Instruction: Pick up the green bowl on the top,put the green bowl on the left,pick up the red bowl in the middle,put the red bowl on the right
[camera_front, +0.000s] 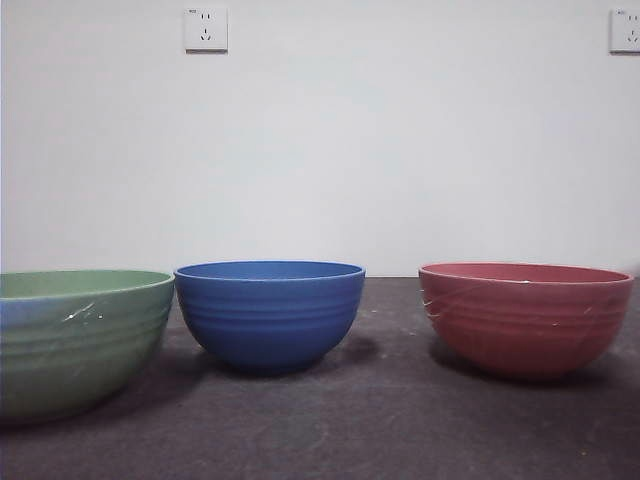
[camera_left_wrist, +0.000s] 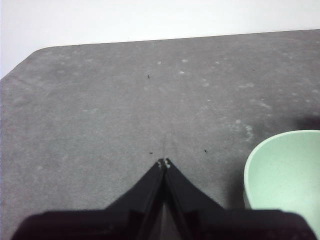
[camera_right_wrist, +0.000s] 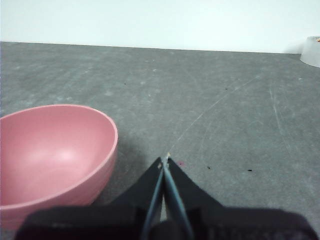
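You see 3 bowls standing apart on the dark gray table (camera_front: 380, 430). The green bowl (camera_front: 75, 340) is on the left, pale, shiny and ribbed. The blue bowl (camera_front: 270, 312) is in the middle. The red bowl (camera_front: 525, 318) is on the right, pinkish with ribs too. Your left gripper (camera_left_wrist: 164, 162) is closed and empty beside the green bowl. Your right gripper (camera_right_wrist: 164, 161) is closed and empty beside the red bowl. No writing can be read.

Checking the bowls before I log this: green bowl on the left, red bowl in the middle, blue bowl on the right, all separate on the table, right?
Not quite. In the front view the blue bowl is in the middle and the red bowl on the right. The green bowl is left; all stand separate.
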